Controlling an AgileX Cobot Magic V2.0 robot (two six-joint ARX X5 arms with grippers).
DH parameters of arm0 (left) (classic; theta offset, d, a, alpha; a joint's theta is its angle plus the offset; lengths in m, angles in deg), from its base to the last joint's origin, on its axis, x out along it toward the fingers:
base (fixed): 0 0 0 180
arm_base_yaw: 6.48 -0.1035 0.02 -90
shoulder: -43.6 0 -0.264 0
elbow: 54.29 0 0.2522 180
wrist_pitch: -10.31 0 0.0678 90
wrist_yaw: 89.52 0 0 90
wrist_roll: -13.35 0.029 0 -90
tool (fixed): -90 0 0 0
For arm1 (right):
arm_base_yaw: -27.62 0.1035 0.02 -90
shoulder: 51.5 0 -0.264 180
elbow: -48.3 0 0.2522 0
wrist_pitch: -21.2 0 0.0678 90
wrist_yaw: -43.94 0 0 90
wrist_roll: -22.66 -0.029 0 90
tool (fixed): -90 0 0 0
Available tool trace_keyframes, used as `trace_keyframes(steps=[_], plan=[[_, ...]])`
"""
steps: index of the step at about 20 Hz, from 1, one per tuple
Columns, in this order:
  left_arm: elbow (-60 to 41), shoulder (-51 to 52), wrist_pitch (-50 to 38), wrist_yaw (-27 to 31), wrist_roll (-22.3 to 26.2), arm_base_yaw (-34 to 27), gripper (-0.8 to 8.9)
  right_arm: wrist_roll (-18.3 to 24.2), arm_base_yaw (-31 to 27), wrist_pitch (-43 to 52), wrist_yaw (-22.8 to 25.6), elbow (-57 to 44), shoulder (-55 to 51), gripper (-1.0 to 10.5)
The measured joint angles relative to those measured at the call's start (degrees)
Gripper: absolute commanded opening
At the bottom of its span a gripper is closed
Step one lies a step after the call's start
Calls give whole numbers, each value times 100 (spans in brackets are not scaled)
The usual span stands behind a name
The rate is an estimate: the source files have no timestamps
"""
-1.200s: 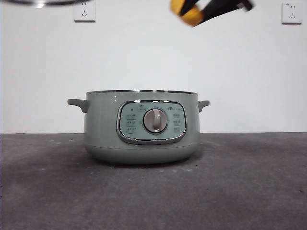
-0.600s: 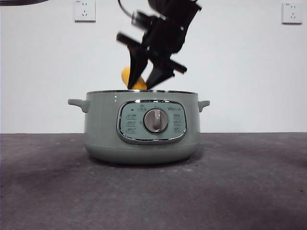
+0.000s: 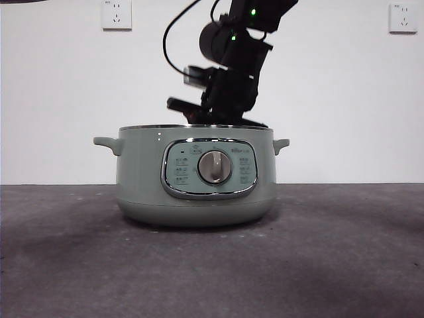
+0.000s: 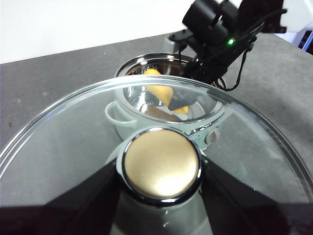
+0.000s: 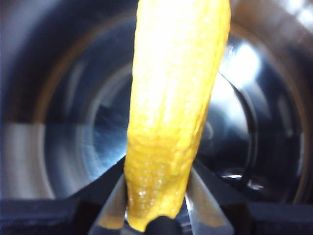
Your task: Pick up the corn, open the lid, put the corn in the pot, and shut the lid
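Observation:
The sage-green pot point(image 3: 196, 175) stands open in the middle of the table. My right arm point(image 3: 232, 79) reaches down into it from above, and the pot's wall hides its jaws in the front view. In the right wrist view my right gripper point(image 5: 156, 193) is shut on the yellow corn point(image 5: 176, 103), which hangs inside the shiny steel bowl point(image 5: 73, 127). My left gripper point(image 4: 161, 171) is shut on the knob point(image 4: 161, 164) of the clear glass lid point(image 4: 73, 137), held up and to the side of the pot. Through the glass I see the corn point(image 4: 159, 90) in the pot point(image 4: 117, 115).
The pot's control panel and silver dial point(image 3: 214, 166) face the front camera. Two wall sockets point(image 3: 116, 14) sit on the white wall behind. Dark grey tabletop point(image 3: 344, 252) lies around the pot.
My right gripper has come down from the top of the picture with the corn into the pot. The corn, seen above the rim a moment ago, is now behind the pot's wall.

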Motion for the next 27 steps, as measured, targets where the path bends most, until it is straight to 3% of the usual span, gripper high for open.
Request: trace_keyframes(steps=[7,10,13,15,17,19,23,27], plan=[[0,0,50,0,0,0,-8,120,52,-160,26,35,22,-12],[0,-2,50,0,0,0,-8,444,208,-494,479,44,63,-12],[0,-2,81,0,0,0,-8,505,275,-442,516,44,98,-12],[0,-2,181,-2,0,0,-8,540,295,-461,518,44,98,63],[0,0,184,0,0,0,-8,614,295,-527,518,44,98,294],[0,-2,181,0,0,0,-8,647,295,-501,540,44,98,390],[0,0,181,0,0,0,-8,649,284,-614,588,254,103,389],[0,-20,151,0,0,0,-8,651,332,-1709,645,1687,109,383]])
